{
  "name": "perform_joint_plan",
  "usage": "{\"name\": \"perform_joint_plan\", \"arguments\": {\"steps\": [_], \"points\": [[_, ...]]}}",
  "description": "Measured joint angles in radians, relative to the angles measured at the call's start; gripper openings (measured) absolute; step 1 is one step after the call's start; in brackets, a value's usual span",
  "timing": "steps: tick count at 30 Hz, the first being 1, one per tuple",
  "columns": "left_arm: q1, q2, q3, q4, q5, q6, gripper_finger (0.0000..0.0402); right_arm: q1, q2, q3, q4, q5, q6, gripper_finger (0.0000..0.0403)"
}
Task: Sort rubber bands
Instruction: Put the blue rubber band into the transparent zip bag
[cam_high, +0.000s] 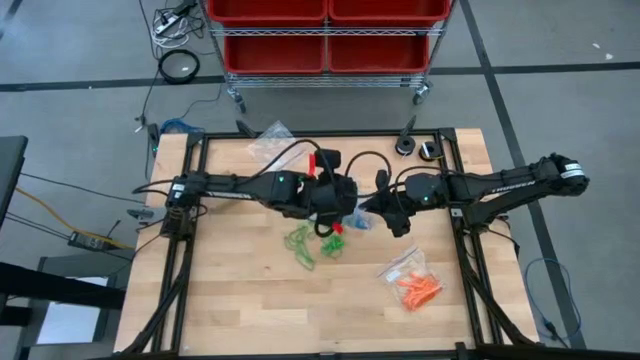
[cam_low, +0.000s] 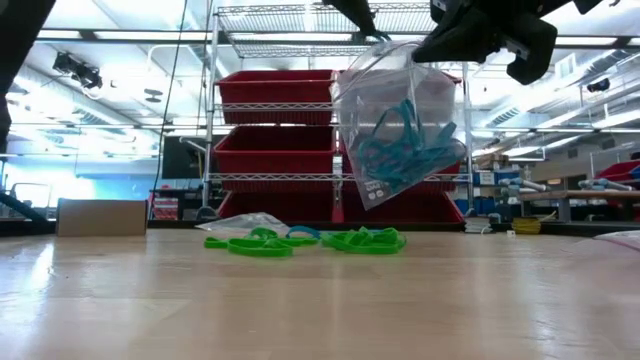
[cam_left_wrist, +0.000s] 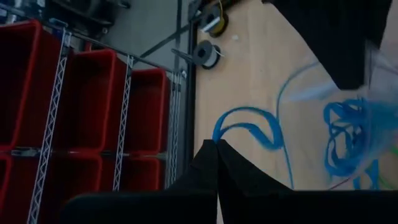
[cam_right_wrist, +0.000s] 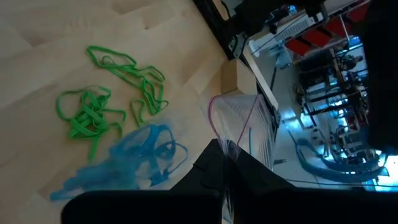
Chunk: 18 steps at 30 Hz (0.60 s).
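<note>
Most of the blue rubber bands (cam_low: 405, 140) sit bunched inside a clear plastic bag (cam_low: 390, 100) that hangs in the air above the middle of the wooden table (cam_high: 250, 290), well off its surface. The right gripper holds this bag by its upper edge. The left gripper (cam_high: 340, 200) has its fingers pressed together on a loose blue rubber band, and the right gripper (cam_high: 372, 208) has its fingers closed on one side of the bag's mouth, the two meeting just above the table's centre.

Directly below the bag, green rubber bands (cam_high: 300, 243) lie loose on the table in two small tangles side by side, one a little nearer the left arm's side than the other (cam_high: 332, 243). Seen from table height, they lie flat on the wood just beneath and beside the hanging bag.

Farther from the bag, toward the right arm's side and the near edge of the table, orange rubber bands (cam_high: 418, 290) lie in a heap inside a second clear bag (cam_high: 400, 263). A third, empty-looking clear bag (cam_high: 270, 140) lies at the far edge of the table. Beyond that edge stands a wire shelf with red bins (cam_high: 325, 30).
</note>
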<state>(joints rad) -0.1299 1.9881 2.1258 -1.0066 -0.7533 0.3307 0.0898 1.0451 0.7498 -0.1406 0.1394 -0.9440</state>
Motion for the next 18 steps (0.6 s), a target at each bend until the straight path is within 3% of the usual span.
{"name": "perform_joint_plan", "arguments": {"steps": [6, 18], "points": [[0.002, 0.0, -0.038, -0.036, 0.127, 0.005, 0.0, 0.0, 0.0, 0.0, -0.006, 0.0, 0.001, 0.0], [-0.006, 0.001, -0.068, -0.05, 0.167, -0.01, 0.0002, 0.0, 0.0, 0.0, -0.004, -0.002, 0.006, 0.0]]}}
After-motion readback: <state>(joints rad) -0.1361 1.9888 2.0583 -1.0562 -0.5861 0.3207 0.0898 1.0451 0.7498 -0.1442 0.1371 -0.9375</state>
